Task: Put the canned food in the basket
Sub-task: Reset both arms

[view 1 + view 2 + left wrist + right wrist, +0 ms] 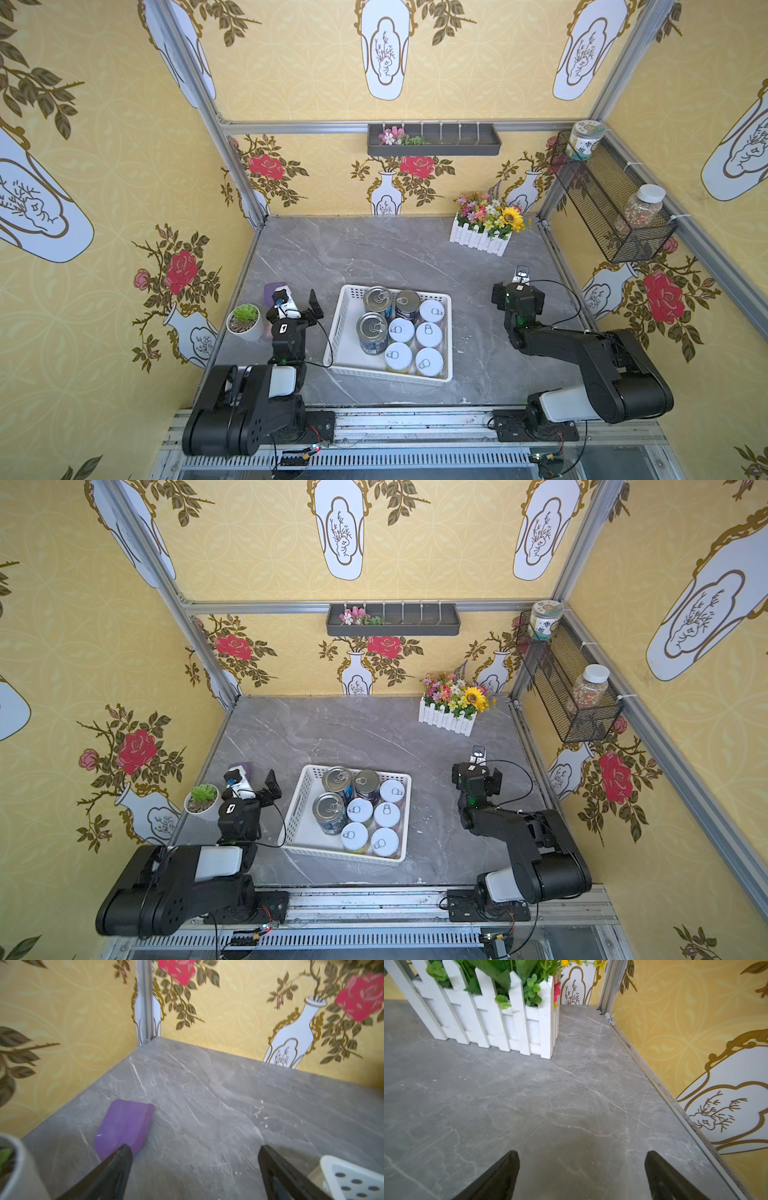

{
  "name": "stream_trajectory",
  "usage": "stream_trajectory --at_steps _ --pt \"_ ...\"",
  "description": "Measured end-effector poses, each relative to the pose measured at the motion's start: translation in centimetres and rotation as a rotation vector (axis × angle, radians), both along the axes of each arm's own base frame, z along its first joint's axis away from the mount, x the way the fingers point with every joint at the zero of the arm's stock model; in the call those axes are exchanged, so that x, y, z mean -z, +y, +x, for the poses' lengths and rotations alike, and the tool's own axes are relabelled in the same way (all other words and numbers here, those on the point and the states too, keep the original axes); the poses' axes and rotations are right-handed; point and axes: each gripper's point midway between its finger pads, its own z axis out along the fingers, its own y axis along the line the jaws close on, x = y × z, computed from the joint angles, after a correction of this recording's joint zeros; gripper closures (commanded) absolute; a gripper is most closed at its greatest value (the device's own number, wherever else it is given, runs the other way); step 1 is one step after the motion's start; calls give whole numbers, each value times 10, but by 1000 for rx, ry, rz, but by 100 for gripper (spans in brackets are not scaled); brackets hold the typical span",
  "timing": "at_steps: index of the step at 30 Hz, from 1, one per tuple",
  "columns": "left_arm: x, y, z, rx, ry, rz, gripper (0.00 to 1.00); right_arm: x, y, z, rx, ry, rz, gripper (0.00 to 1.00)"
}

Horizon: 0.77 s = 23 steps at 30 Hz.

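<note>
— White plastic: the basket (337, 328) sits at lower centre in both top views, all eight cans (401, 330) upright inside, crowded toward the frame's right.
— Do the wrist views catch them?
— No. The left wrist view shows only a cut-off basket corner, plus a purple block (124, 1126) that the top views mostly hide behind the arm.
— The tools?
— Left tool (194, 1148) wide, holding nothing. Right tool (581, 1153) likewise, over bare bench (529, 1095) near the picket flower box (488, 1022).
</note>
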Motion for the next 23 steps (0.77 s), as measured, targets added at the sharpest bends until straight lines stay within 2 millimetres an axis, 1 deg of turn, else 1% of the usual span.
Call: stream_trajectory --at_steps 2,3,5,7,8,9,11,14,19,21,23 --pt "-8 0 3 2 -22 -2 0 2 2 -2 -19 -2 13 1" --pt "-11 -1 6 9 -32 -3 0 6 4 -6 -40 -3 25 3" --pt "-10 -3 6 22 -30 -2 0 18 5 -18 -76 -19 48 3" --pt "-7 -4 6 30 -23 -2 0 38 7 -30 -87 50 35 3" --pt "-7 -5 6 35 -22 -1 0 35 12 -27 -123 39 46 3" --pt "-7 -5 6 35 -22 0 0 25 13 -22 -128 -6 53 3" --pt "-7 -5 6 35 -22 0 0 17 10 -18 -115 -42 50 3" --pt "-7 -5 6 35 -22 1 0 17 15 -16 -140 -44 61 3" --pt "-7 -5 6 37 -22 0 0 13 14 -14 -138 -59 63 3" --pt "-7 -6 6 38 -22 0 0 11 14 -11 -151 -65 77 3" --pt "-7 -6 6 38 -22 0 0 9 9 -9 -141 -74 85 3"
